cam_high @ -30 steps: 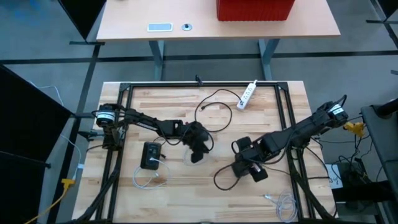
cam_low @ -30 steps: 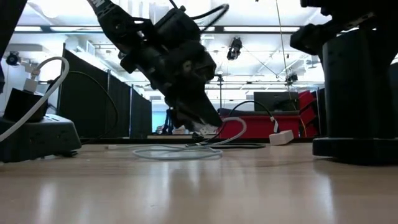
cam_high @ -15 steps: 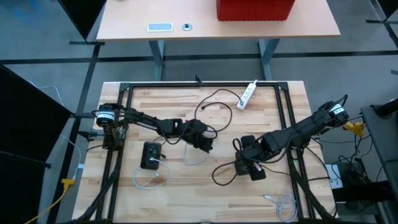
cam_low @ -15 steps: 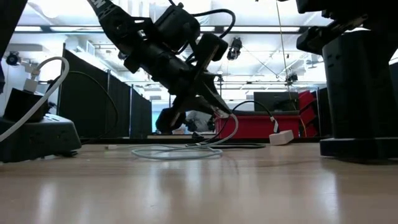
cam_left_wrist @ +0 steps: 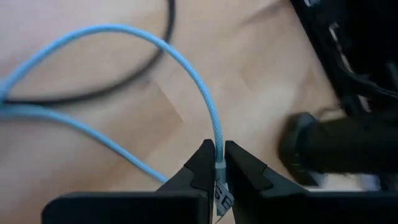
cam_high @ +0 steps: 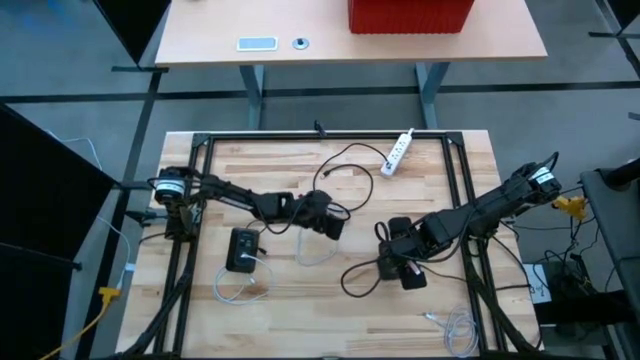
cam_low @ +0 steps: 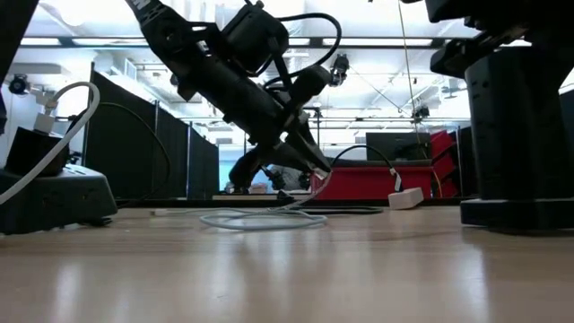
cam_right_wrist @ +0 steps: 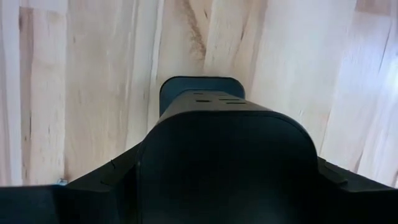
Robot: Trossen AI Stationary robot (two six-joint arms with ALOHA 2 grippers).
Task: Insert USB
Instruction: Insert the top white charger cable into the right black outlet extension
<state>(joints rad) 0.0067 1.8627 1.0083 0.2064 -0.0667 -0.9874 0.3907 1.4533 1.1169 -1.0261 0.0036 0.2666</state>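
Left claw (cam_left_wrist: 218, 163) pinches blue cable (cam_left_wrist: 186, 74); tag letters unreadable. Right claw clasps black block (cam_right_wrist: 214, 130).

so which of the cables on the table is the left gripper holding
The thin light-blue cable, pinched between the shut left gripper fingers. The black cables lie loose on the wooden table, and another pale coil sits untouched at its edge.

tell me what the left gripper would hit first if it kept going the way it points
Probably the table top: the left gripper, shut on the light blue cable, points down at bare wood, though depth is unclear.
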